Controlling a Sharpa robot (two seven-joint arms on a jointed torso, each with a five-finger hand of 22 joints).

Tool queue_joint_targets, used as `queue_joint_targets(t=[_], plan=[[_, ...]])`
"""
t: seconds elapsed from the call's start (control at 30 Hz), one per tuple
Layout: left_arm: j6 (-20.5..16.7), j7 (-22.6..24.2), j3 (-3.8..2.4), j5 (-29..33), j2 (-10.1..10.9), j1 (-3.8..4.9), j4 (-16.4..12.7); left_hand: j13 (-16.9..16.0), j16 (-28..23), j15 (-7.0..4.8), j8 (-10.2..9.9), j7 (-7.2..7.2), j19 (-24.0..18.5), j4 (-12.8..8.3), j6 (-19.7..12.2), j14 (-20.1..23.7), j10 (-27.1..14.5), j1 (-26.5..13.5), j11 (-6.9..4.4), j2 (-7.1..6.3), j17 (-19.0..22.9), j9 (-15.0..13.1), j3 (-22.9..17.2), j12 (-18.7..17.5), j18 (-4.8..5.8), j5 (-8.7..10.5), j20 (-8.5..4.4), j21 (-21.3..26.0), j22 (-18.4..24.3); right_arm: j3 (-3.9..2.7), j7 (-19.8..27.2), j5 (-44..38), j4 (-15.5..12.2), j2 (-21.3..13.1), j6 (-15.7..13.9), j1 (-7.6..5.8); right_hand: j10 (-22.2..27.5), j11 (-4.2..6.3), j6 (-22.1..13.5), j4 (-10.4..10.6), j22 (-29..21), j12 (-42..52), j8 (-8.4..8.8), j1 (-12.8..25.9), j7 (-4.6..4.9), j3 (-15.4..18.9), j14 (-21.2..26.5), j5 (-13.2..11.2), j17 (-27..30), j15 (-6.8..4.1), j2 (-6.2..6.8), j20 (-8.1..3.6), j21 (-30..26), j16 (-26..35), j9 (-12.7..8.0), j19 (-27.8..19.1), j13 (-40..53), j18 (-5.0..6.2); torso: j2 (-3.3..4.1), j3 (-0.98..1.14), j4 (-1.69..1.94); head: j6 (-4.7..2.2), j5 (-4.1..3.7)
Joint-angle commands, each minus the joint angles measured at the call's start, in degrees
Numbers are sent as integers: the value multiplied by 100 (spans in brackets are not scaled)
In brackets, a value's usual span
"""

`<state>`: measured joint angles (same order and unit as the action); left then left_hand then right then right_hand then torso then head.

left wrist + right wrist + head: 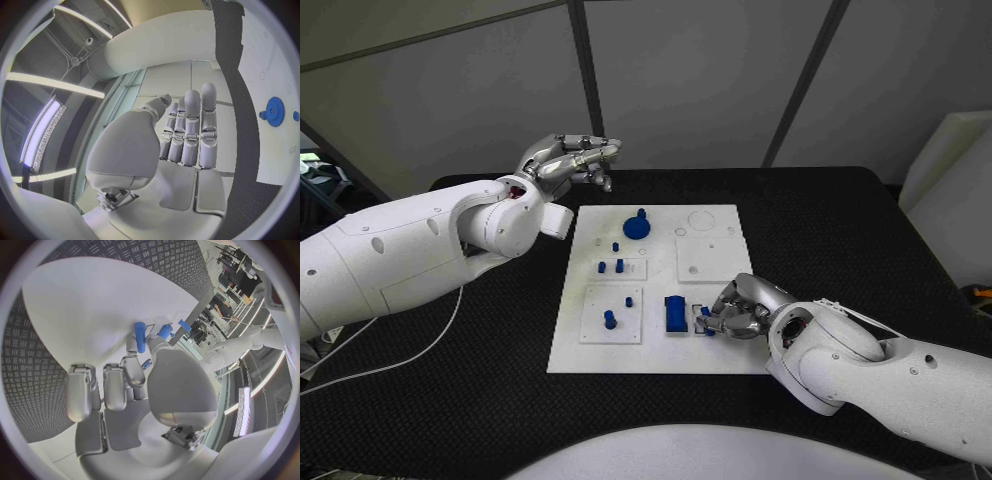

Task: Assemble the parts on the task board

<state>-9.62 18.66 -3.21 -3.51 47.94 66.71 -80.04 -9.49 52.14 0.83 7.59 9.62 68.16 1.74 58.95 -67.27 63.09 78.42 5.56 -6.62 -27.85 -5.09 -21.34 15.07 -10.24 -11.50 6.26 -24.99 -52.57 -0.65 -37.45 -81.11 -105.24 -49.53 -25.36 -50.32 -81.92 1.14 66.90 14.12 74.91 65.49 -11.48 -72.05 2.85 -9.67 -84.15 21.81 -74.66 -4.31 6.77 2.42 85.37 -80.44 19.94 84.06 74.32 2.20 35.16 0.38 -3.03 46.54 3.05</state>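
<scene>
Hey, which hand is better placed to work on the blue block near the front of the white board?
Right, probably. The right hand is over the task board, its fingers right beside the blue block. The left hand is raised over the black table past the board's far edge, holding nothing.

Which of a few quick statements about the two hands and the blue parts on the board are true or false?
1. The left hand is raised beyond the far edge of the task board, holding nothing. True.
2. The right hand rests on the bare table, away from the board. False: it is over the board's near right part, fingers at the blue block.
3. The blue gear sits in the board's far half. True.
4. The left hand grips the gear. False: the gear lies apart from it.
</scene>
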Motion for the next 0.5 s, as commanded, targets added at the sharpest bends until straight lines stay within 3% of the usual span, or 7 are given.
queue_joint_targets(t=[0.03, 0.5], plan=[[74, -8, -2, 11, 7, 11, -12, -9, -14, 20, -29, 0, 22, 16, -21, 5, -49, -8, 0, 45, 5, 8, 8, 26, -15, 9, 20, 28, 5, 24, 54, 41, -30, 31, 9, 20, -41, 23, 43, 14, 1101, 59, -47, 70, -6, 56, -310, 36, -21, -45, 2, -47, 37, -49, 17, 217, 30, -80, 1, 3, -5, -1, 4], [104, -37, -2, 11, 12, 11, -13, -9, -13, 20, -29, 0, 23, 15, -23, 6, -54, -5, 0, 48, 8, 9, 6, 29, -15, 8, 20, 30, 7, 24, 147, 24, -113, 22, -252, 20, -110, 55, 82, 13, 1143, 214, -116, 65, -44, 90, -326, 79, -92, -70, -48, -69, 81, -94, 68, 256, 132, -94, 1, 2, -3, -10, 21]])
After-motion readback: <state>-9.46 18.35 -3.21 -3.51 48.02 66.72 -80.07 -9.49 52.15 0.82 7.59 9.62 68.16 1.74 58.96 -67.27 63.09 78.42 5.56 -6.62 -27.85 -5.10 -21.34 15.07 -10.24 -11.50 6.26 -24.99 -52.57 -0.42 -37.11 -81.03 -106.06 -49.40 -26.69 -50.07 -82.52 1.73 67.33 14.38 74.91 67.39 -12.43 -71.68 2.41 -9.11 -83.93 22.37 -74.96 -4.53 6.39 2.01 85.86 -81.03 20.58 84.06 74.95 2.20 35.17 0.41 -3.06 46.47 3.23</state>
